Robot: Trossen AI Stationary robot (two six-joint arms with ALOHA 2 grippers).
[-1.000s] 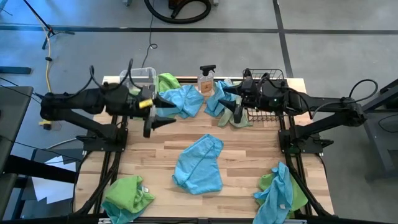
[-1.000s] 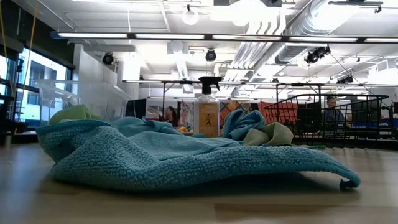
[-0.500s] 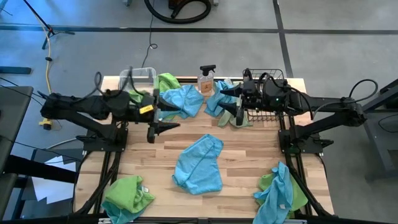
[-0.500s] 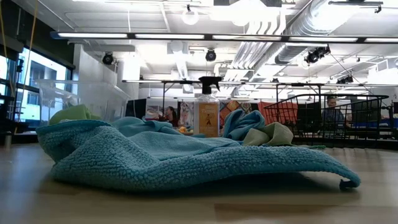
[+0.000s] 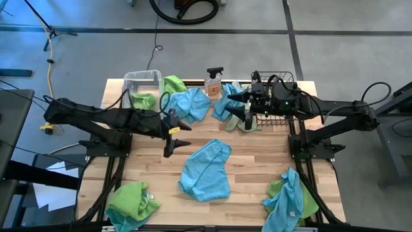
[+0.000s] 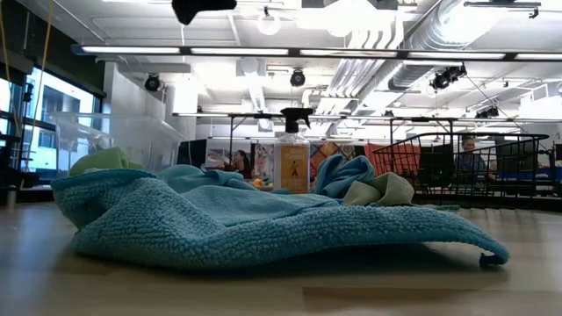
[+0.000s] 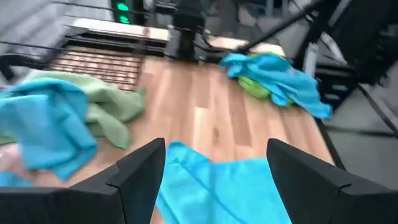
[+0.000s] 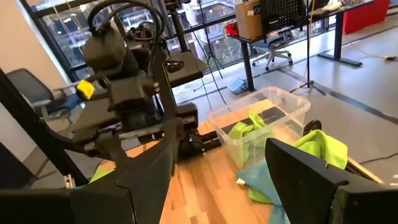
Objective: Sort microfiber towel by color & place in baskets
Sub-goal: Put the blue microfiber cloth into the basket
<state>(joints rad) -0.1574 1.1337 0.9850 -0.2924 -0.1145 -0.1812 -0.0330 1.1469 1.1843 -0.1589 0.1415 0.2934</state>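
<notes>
Over the table's middle-left my left gripper (image 5: 176, 138) hangs open in the air, just left of the far end of a flat sky-blue towel (image 5: 206, 171), which also shows below its fingers (image 7: 214, 190). My right gripper (image 5: 234, 107) waits open above a blue and green towel heap (image 5: 226, 106) beside the black wire basket (image 5: 285, 80). At the far left the clear tub (image 5: 143, 80) holds a lime green towel (image 8: 245, 129). Another blue towel (image 5: 192, 103) lies next to it. The left gripper's dark tip (image 6: 204, 8) shows at the top of the low view.
A spray bottle (image 5: 214, 80) stands at the far edge between tub and wire basket. One green towel (image 5: 132, 203) lies at the near left corner, and a green and blue heap (image 5: 290, 200) at the near right. Bare wood (image 5: 151, 161) surrounds the middle towel.
My left gripper has come down and moved toward the table's middle and near edge, from beside the tub to the far end of the middle blue towel, still open. It has come into the top of the low view. No towel has moved.
</notes>
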